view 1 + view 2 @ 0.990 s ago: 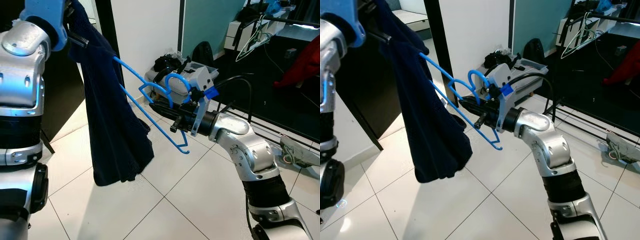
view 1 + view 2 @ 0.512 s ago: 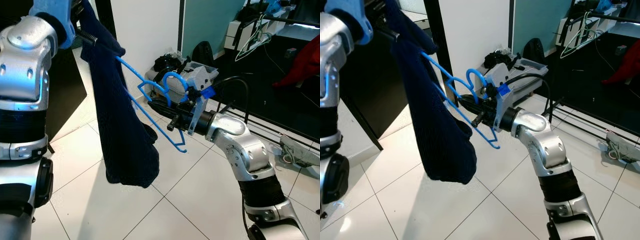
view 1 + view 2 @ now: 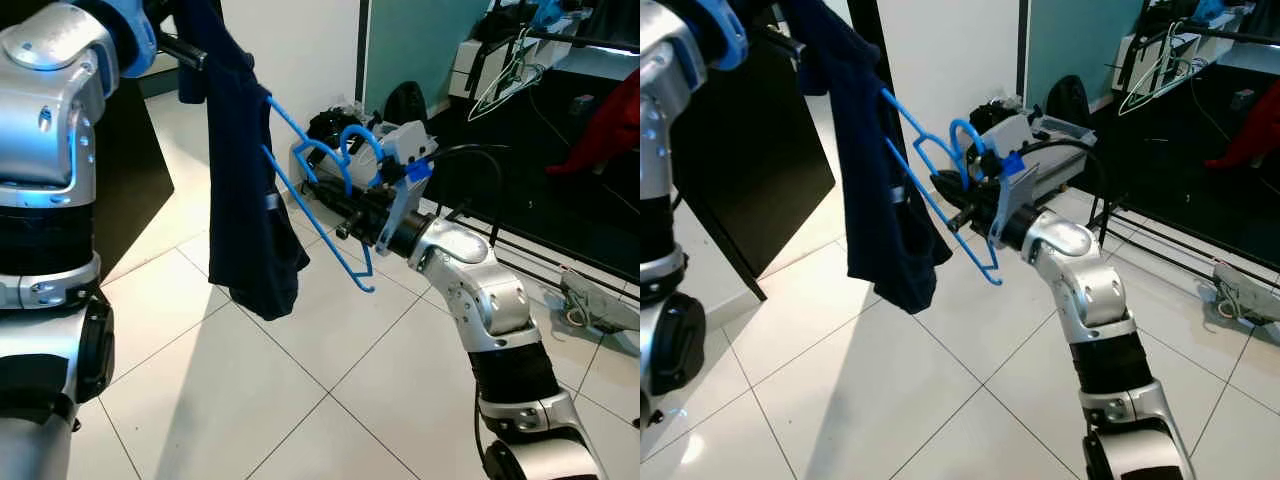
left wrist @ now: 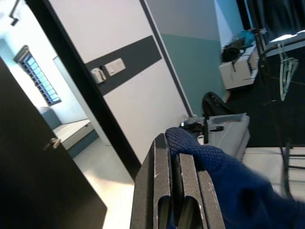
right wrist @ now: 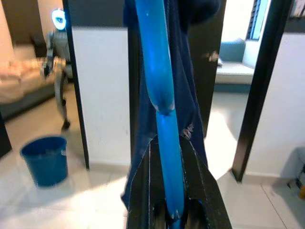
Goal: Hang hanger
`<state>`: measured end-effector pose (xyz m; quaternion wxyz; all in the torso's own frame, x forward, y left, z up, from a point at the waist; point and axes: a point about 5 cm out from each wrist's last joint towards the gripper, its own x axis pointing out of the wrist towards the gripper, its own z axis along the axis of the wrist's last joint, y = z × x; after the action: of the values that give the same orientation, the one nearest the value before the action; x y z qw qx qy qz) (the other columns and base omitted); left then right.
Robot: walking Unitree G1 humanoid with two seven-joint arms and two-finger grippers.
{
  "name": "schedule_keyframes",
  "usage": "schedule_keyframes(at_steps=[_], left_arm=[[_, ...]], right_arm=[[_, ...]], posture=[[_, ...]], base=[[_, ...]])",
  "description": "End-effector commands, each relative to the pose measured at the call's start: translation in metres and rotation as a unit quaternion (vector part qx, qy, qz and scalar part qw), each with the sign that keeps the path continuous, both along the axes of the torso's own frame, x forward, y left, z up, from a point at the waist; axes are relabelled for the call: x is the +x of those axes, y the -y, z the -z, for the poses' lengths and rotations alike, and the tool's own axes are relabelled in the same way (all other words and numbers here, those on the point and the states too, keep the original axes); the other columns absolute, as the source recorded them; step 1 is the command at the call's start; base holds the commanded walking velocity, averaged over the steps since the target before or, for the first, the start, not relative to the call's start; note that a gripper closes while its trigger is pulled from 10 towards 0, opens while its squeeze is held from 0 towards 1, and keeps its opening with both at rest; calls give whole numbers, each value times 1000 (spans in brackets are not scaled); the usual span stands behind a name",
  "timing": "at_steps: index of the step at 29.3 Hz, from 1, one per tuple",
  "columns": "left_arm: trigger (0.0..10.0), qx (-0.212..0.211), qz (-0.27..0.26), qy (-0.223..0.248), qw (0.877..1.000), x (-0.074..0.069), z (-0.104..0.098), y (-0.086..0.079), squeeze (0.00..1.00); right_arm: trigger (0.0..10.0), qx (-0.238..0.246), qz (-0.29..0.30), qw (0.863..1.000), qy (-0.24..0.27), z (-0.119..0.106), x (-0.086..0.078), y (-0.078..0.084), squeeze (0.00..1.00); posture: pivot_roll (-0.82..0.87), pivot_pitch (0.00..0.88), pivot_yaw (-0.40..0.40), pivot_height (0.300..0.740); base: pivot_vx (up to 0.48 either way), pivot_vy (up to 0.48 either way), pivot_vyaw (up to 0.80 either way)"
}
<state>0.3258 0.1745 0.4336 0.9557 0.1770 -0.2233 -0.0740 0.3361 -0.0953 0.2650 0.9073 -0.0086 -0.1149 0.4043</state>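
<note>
Gripping the blue hanger (image 3: 318, 205) near its hook, right end effector (image 3: 352, 208) steadies it while left end effector (image 4: 177, 191), clamped on dark garment (image 3: 243, 180), drapes it over the hanger's far arm.

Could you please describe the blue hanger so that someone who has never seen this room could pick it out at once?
Look at the white tiled floor in front of the robot. Its right tool is shut on the blue hanger, above the tiles; the left tool pinches a dark blue garment draped over its far end. The pale hangers on the background rack are bare.
</note>
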Motion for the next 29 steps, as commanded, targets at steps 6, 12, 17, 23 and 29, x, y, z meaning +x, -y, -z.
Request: schedule_keyframes(at_steps=[6,12,17,23,29], left_arm=[[235,-7,5,-18,1000,2,10,6,0],[235,-3,-2,-14,1000,3,9,4,0],[118,34,-84,37,995,-1,-8,-22,0],[118,41,-81,57,994,-8,-20,-23,0],[157,46,-49,59,996,-10,-23,-12,0]], right_arm=[[10000,77,-55,994,47,-26,-12,-4,0],[10000,88,-76,992,47,-28,-16,-6,0],[10000,112,-175,978,34,-22,-37,1,0],[10000,90,-131,987,11,-3,-24,10,0],[10000,64,-83,994,-25,20,-9,5,0]], posture=[[-8,0,63,740],[-8,0,63,740],[-10,0,65,740],[3,0,58,740],[12,0,56,740]], base=[[0,0,0],[0,0,0],[0,0,0],[0,0,0],[0,0,0]])
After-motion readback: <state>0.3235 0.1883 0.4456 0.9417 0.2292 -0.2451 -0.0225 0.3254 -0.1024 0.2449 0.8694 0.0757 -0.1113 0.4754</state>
